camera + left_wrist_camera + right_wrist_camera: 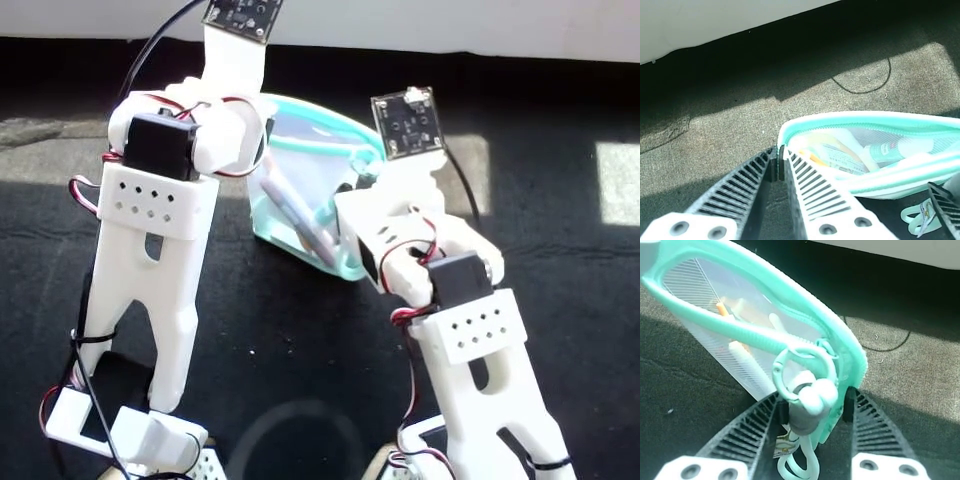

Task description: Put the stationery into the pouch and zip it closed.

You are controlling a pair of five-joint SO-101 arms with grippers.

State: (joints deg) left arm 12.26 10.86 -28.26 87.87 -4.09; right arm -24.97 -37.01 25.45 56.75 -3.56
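The mint-green mesh pouch stands on edge on the dark cloth between my two arms, its zipper mouth gaping. Pens and a white tube lie inside it; an orange pencil tip shows through the mesh. My left gripper is shut on the thin corner of the pouch at one end. At the other end my right gripper is open at the pouch, with the zipper pull and its mint ring between the fingers. In the high view, the right gripper sits at the pouch's right end.
Dark carpet-like cloth covers the table, with bright sunlit patches. A white wall strip runs along the back. A thin thread lies on the cloth beyond the pouch. Both arm bases stand at the near edge.
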